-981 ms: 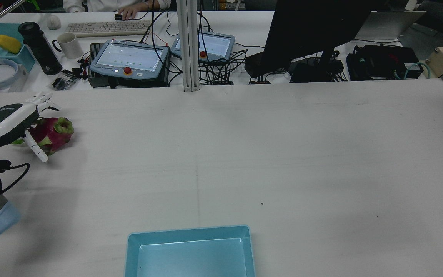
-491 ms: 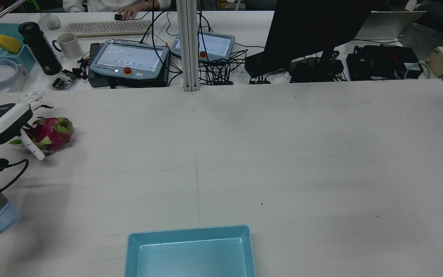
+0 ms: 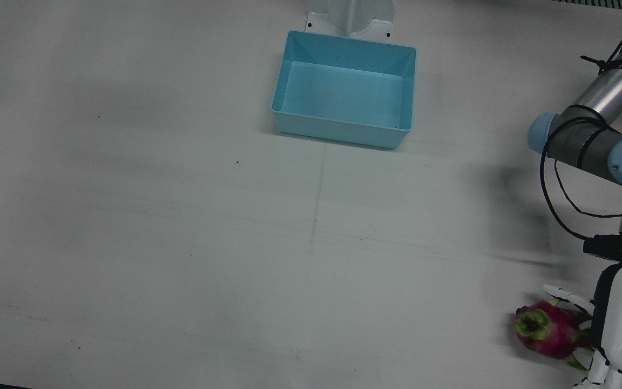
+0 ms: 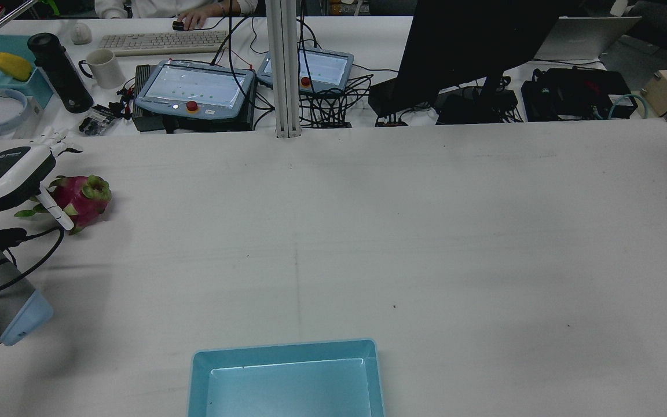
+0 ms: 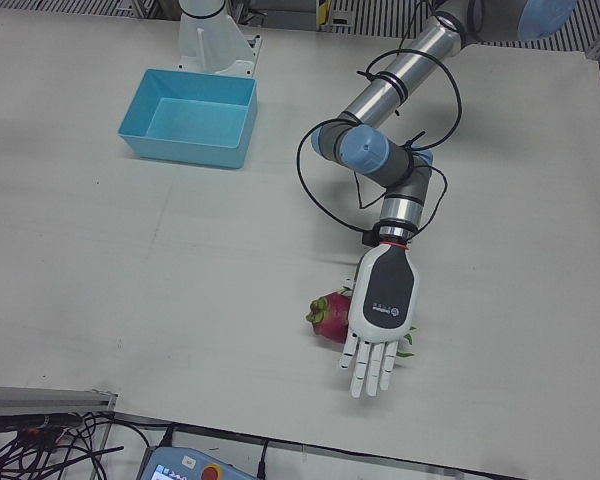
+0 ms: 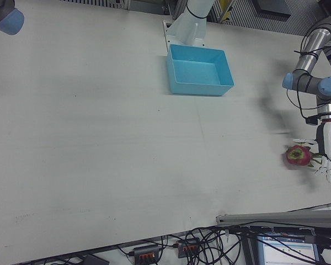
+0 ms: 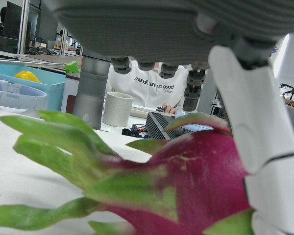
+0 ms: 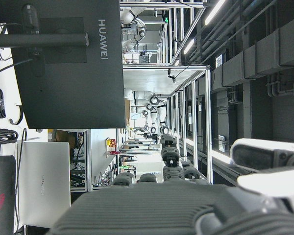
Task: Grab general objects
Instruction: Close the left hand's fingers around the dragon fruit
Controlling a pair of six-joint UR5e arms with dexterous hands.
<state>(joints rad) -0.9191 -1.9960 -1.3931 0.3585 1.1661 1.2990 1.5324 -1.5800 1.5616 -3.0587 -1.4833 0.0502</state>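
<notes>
One dragon fruit [image 4: 81, 200] lies at the far left edge of the worktop [image 4: 368, 231], under the left robot hand [image 5: 382, 310].

Seen from the left-front view, that robot hand hovers palm-down over the fruit with its fingers [image 5: 371, 367] stretched out and close together, holding nothing; one digit hangs down beside the fruit's flank, though whether it touches the skin I cannot tell from here. The blue bin [image 3: 345, 88] sits empty, well apart, near the robot's base. To grasp well, I'd judge the palm should sink lower and centre on the round red body, not the green leafy scales, then curl the digits around both sides so it cannot roll. The right robot hand [image 8: 186, 205] shows only in its own camera, raised and facing the room; its fingers' state is unclear.
</notes>
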